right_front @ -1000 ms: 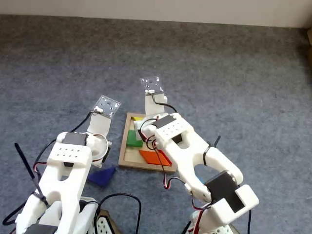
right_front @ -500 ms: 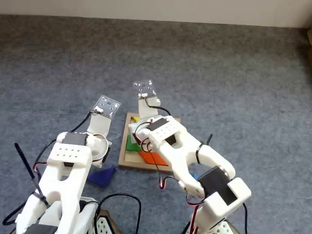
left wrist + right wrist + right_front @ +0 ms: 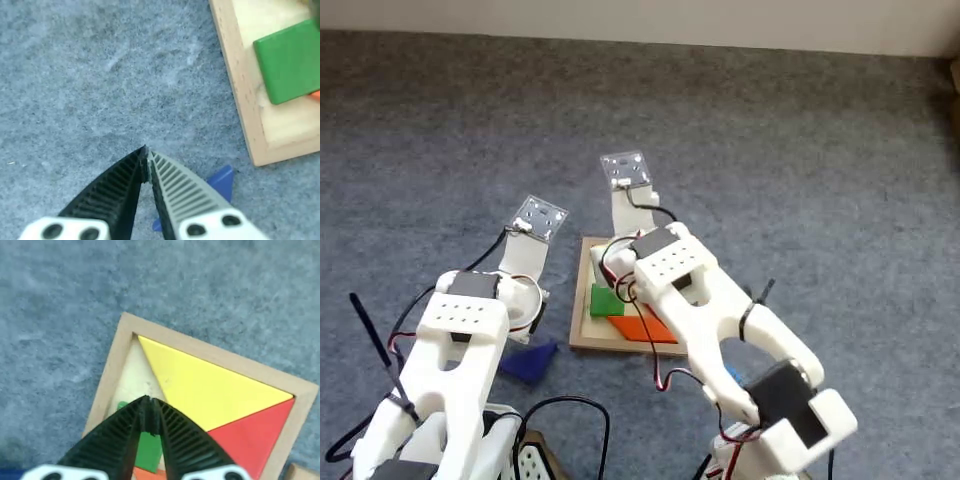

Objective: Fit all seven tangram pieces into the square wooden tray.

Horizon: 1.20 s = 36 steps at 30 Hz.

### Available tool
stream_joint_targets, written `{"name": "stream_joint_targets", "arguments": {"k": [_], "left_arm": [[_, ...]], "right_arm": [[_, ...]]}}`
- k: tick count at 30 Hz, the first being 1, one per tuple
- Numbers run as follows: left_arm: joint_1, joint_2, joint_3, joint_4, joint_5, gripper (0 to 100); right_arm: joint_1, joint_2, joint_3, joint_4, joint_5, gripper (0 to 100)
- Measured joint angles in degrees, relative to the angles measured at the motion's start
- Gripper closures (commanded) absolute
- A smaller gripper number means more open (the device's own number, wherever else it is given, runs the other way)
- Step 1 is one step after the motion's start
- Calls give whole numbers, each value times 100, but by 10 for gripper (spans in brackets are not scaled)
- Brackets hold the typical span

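The square wooden tray lies on the carpet between the two arms. In the right wrist view it holds a yellow triangle, a red triangle, a green piece and an orange piece. My right gripper is shut and empty, its tips just above the bare tray floor beside the green piece. My left gripper is shut and empty over the carpet, beside the tray's outer edge. A blue piece lies on the carpet just behind its fingers.
Grey carpet surrounds the tray on all sides. The blue piece lies near the left arm's base, off the tray's near left corner. The right arm covers much of the tray in the high view. The orange piece lies along the near rim.
The right arm shifted slightly left over the tray and then back to the right. The green piece now sits slightly nearer and closer to the orange one. The left arm has kept still.
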Motion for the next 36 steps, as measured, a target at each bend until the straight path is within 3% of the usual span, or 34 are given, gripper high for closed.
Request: {"name": "stream_joint_targets", "arguments": {"k": [11, 21, 36], "left_arm": [[0, 0, 0, 0, 0, 992], [-475, -53, 0, 0, 0, 992], [-571, -53, 0, 0, 0, 992]], "right_arm": [[-897, -369, 0, 0, -501, 995], [-949, 721, -9, -9, -580, 995], [70, 1029, -554, -668, -589, 995]]}}
